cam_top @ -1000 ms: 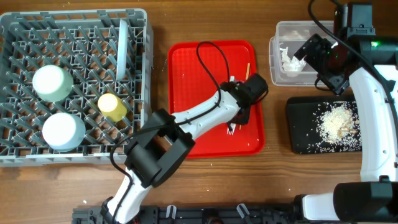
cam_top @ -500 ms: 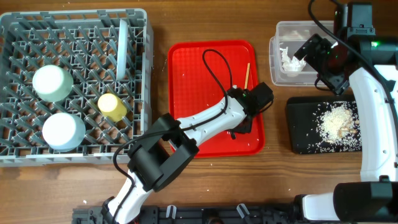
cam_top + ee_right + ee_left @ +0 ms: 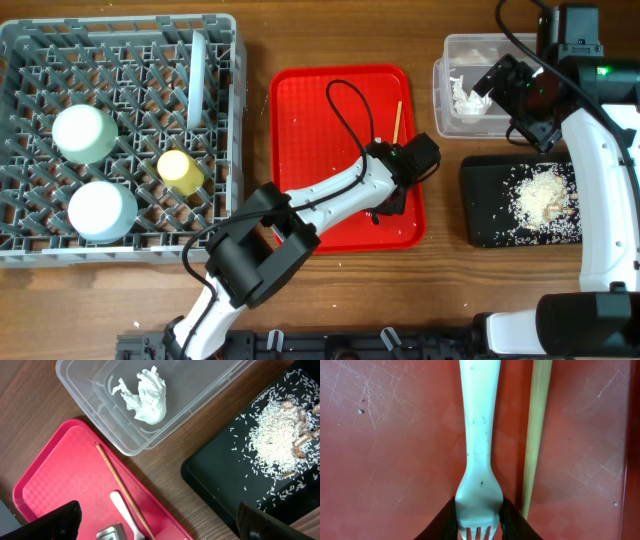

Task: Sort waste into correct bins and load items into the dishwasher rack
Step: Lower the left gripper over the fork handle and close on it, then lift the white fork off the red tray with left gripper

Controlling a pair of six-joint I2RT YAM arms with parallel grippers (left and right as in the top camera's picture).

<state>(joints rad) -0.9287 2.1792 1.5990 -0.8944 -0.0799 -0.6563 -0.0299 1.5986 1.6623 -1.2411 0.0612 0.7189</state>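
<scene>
My left gripper [image 3: 479, 522] is shut on the head of the white plastic fork [image 3: 479, 435], just above its tines, over the red tray [image 3: 385, 460]. In the overhead view the left gripper [image 3: 383, 203] covers most of the fork. My right gripper [image 3: 160, 525] is open and empty, high over the clear tub. The clear tub [image 3: 444, 88] holds the crumpled tissue [image 3: 145, 395]. The black tray [image 3: 482, 215] holds loose rice [image 3: 275, 435]. The rack [image 3: 30, 250] holds two mint bowls [image 3: 85, 133], the yellow cup [image 3: 178, 168] and the upright blue plate [image 3: 197, 68]. No red wrapper shows.
A thin wooden stick [image 3: 536, 430] lies on the red tray [image 3: 320, 120] right beside the fork, also seen in the overhead view [image 3: 397, 120]. The left arm's cable loops over the tray's middle. Bare wood lies between the tray and the bins.
Over the last second my left gripper shifted a little toward the tray's front. It has held still for the last half second. The right arm has not moved.
</scene>
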